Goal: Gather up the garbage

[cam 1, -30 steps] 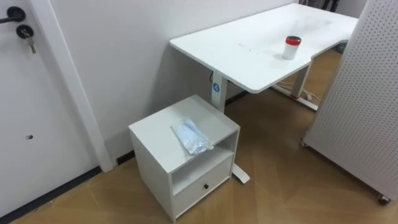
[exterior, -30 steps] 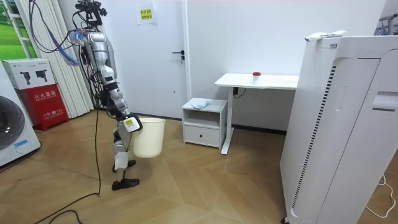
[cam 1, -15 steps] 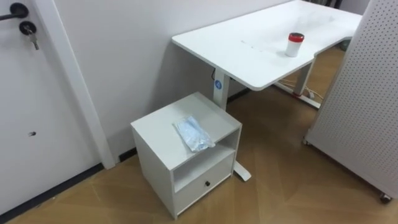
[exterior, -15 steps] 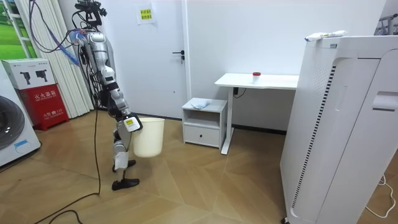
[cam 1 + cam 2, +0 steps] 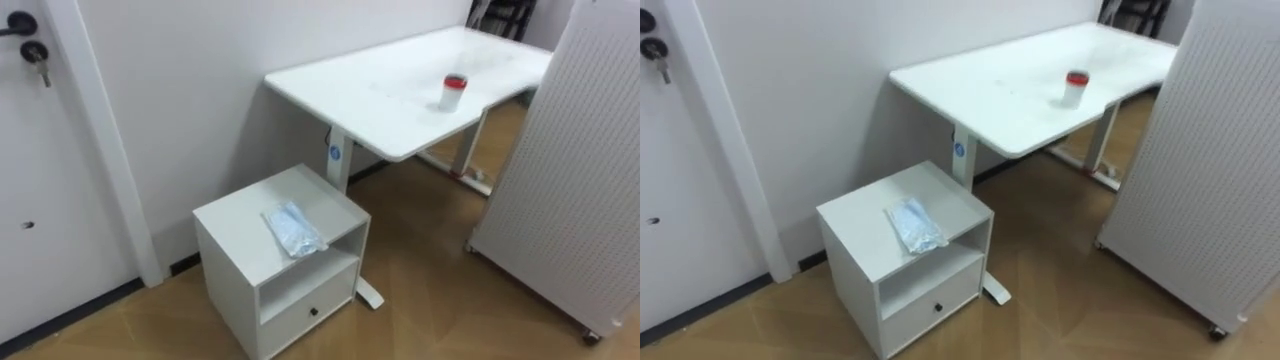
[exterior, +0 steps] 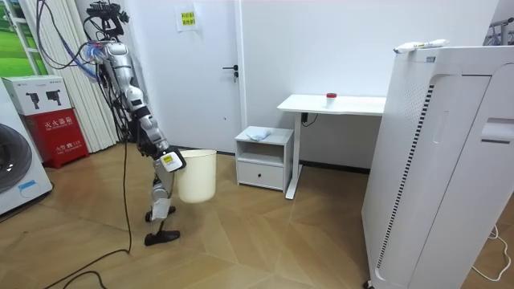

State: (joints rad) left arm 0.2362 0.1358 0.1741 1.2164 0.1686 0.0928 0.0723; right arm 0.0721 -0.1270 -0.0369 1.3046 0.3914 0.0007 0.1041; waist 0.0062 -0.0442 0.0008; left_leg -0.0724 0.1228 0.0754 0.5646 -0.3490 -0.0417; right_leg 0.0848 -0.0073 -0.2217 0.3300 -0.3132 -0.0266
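Lying on the nightstand point(image 5: 228, 213), crumpled garbage point(image 5: 292, 230); robot hand point(image 6: 167, 160) beside bin point(image 6: 197, 175), grip unclear.

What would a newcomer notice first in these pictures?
A crumpled bluish plastic wrapper lies on the small white cabinet beside the white desk, where a red-capped container stands. In the room view the robot stands near the cabinet with a white bin before it.

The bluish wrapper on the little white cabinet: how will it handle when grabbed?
The wrapper looks like thin, crinkled film, so probably floppy and very light, crumpling when squeezed. It lies flat on the smooth cabinet top, so it may slide if pushed. Rolling or breaking seems unlikely.
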